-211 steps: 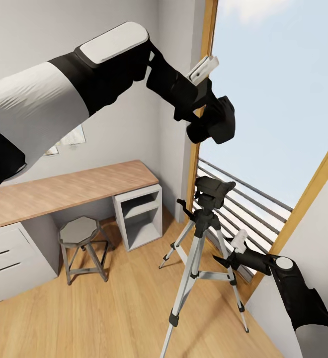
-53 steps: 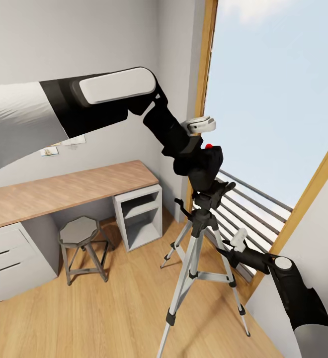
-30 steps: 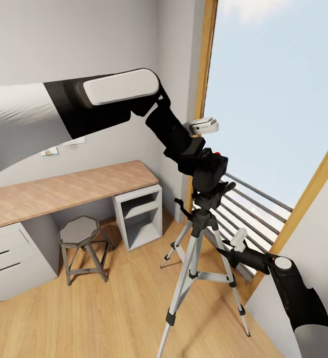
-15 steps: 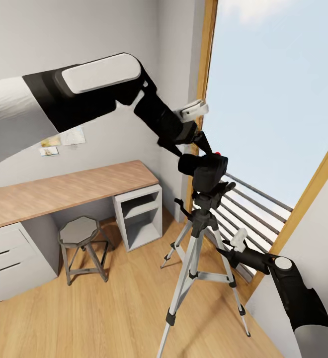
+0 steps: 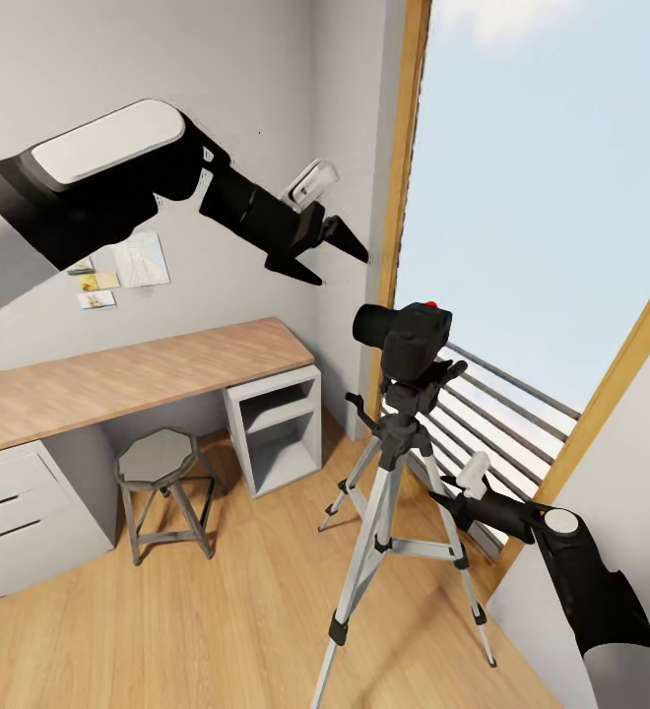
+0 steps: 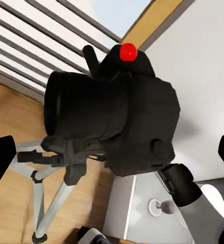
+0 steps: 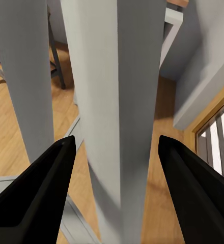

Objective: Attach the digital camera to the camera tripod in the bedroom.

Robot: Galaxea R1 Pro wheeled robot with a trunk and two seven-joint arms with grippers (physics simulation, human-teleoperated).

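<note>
Left gripper (image 5: 333, 254): spread, empty, above-left of digital camera (image 5: 410, 335).
Camera: atop camera tripod (image 5: 394, 463).
Right gripper (image 5: 445, 502): spread, straddling tripod leg.

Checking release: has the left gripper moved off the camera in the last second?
Yes. The left gripper is open and has pulled up and away toward the wall, left of the window frame. The digital camera sits alone on the camera tripod.

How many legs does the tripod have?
3. On the camera tripod, one leg comes toward the robot, one slants toward the desk, one stands beside the window.
</note>
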